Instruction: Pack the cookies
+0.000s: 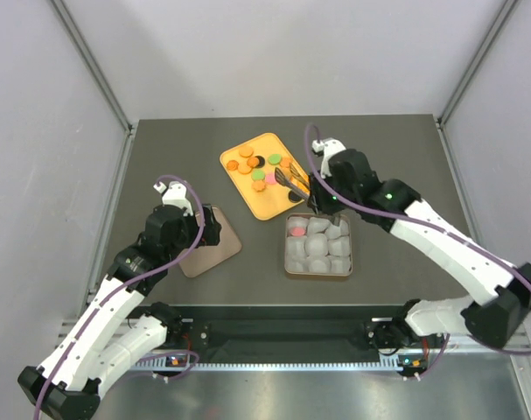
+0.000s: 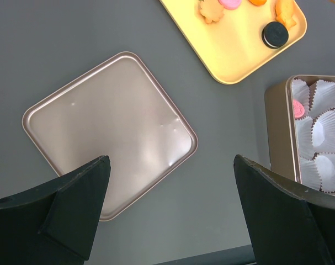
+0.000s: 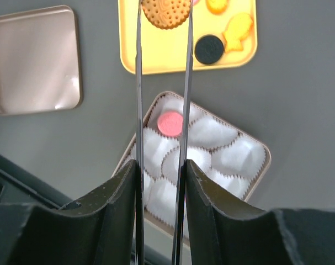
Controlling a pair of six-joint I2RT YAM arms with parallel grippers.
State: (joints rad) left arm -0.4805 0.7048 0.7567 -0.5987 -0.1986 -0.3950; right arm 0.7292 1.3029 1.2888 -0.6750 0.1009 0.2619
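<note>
Presently the right end effector (image 3: 160, 182) is squeezing the tongs (image 3: 138, 83), whose tips are bracketing a brown cookie (image 3: 166, 12) over the yellow tray (image 3: 233, 55) (lifted or not, I cannot tell). Those thin blades may be gripping weakly, so the disc could be slipping out short of the tin (image 2: 277, 132), where one pink cookie (image 3: 170, 122) is sitting. The other cookies (image 1: 246, 152) are lying on the tray. The left end effector (image 2: 170, 165) is hanging spread above the lid (image 2: 101, 116). No writing is showing.

The left arm (image 1: 116, 297) sits bent on the left, the left tool (image 2: 171, 165) spread wide and holding nothing. The right arm (image 1: 440, 241) reaches farther, the right tool (image 3: 160, 165) clamped on thin tongs (image 3: 138, 110).
</note>
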